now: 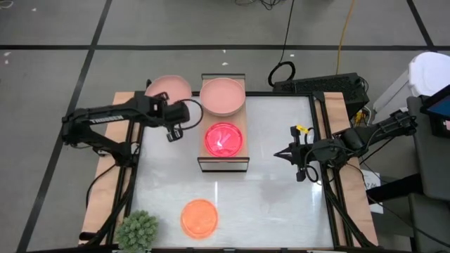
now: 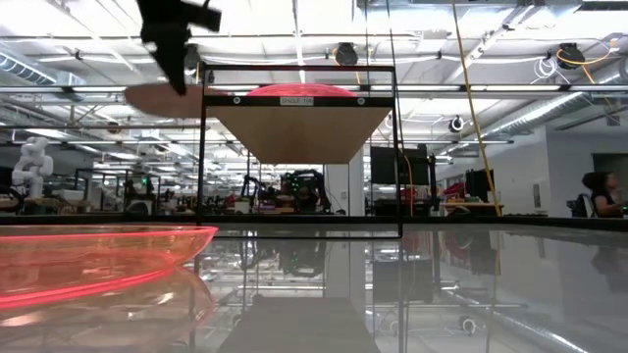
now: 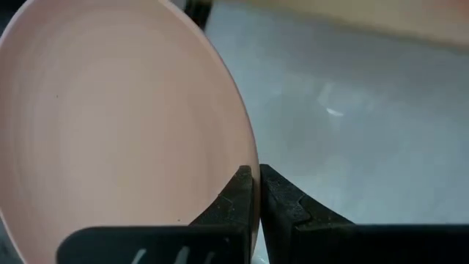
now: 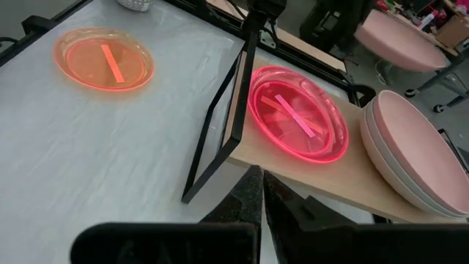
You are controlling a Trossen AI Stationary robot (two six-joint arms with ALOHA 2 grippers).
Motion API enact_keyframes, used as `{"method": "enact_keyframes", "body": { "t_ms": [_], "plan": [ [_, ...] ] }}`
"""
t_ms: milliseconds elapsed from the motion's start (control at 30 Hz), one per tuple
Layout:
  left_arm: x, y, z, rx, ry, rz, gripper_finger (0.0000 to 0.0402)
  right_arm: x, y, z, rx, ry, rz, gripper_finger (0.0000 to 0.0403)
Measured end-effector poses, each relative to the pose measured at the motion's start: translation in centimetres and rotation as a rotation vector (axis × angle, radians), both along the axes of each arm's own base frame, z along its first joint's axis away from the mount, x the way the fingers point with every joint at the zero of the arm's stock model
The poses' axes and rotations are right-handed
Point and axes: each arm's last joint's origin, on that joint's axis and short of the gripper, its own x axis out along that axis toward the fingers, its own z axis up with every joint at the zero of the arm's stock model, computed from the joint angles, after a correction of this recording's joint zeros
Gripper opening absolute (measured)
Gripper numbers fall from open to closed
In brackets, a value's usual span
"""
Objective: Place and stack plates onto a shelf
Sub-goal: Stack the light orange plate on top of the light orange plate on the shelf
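Shelf (image 1: 223, 163): light-wood board on a black frame, mid-tabletop, long axis running from the near edge toward the far edge in your high view. On its far end sits a stack of dusty pink plates (image 1: 223, 95), face up; on its near end a stack of two clear plates, a hot pink one on top, flat. An orange plate (image 1: 199, 216) lies flat on the tabletop (image 1: 281, 211) near the front edge, beside a spiky green plant ball (image 1: 137, 230).

Your left gripper (image 1: 176, 122) hangs just left of the shelf's far end, jaws pinched on the rim of another dusty pink plate (image 3: 110, 125), held roughly level at shelf height in the low view.

Your right gripper (image 1: 279, 153) waits right of the shelf, jaws closed on nothing.
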Motion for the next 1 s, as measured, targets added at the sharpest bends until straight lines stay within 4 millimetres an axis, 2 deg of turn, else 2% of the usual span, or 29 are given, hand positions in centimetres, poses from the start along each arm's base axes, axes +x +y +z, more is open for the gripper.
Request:
{"method": "enact_keyframes", "body": {
  "t_ms": [167,367,533,733,867,1000],
  "plan": [
    [0.6,-0.6,2.8,0.067,-0.018,-0.243,0.0011,0.0,0.0,0.0,0.002,0.000,-0.001,0.0000],
    [2.0,-0.6,3.7,0.140,-0.089,-0.412,0.0011,0.0,0.0,0.0,0.005,0.000,-0.003,0.0000],
    [3.3,-0.7,3.3,0.108,-0.099,-0.576,0.0011,0.0,0.0,0.0,0.004,0.000,-0.002,0.0000],
    [5.4,-0.2,3.1,0.203,-0.121,-0.692,0.0011,0.0,0.0,0.0,-0.002,0.000,0.001,0.0000],
    [6.6,1.0,3.0,0.207,-0.195,-0.752,0.0011,0.0,0.0,0.0,-0.003,0.000,0.002,0.0000],
    [7.4,2.7,2.4,0.206,-0.222,-0.732,0.0011,0.0,0.0,0.0,-0.010,0.002,0.005,0.0000]
  ]
}}
